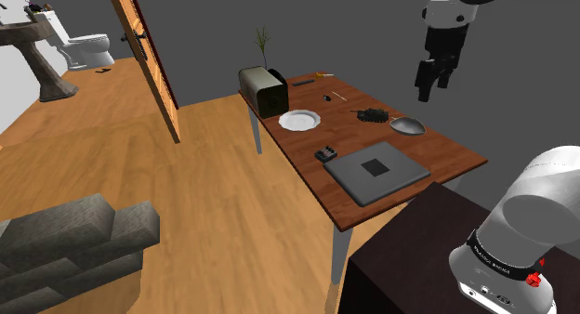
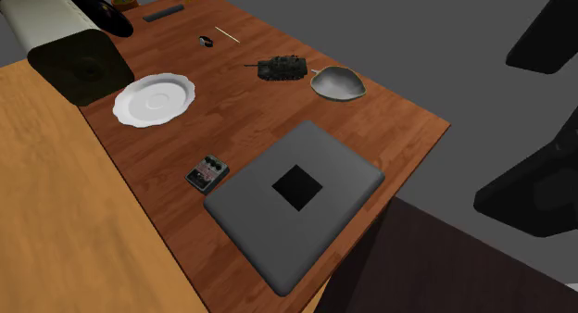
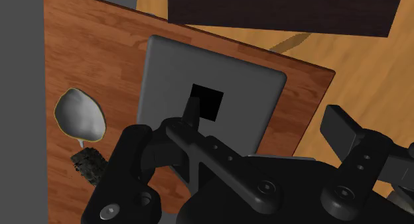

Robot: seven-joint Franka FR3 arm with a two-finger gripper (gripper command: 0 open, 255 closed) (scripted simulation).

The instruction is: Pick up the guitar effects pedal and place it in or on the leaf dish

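While hovering high above the brown wooden table (image 1: 446, 152), well clear of everything on it, shows the all-black two-finger gripper (image 1: 434, 89) with fingers spread and nothing between them. Probably sits up there to stay out of the clutter before any descent.

Finds the small dark box-shaped guitar effects pedal (image 1: 325, 155) lying flat near the table edge at the shoulder view's left. Lies just beside a corner of the big flat grey slab with a black square at its middle (image 1: 376, 171); touching or barely apart, cannot tell.

Puts the target, the shallow grey leaf-shaped dish (image 1: 407, 125) with a thin yellowish rim, on the slab's other side, near the dark green toy tank (image 1: 372, 114). Holds nothing in its hollow, so free to take the pedal. Same with the round white scalloped plate (image 1: 299, 120): bare, standing between the pedal and the boxy dark-fronted appliance (image 1: 263, 89).

Judging by the layout, calls for a carry over or around the slab, lifted enough not to clip the tank beside the dish.
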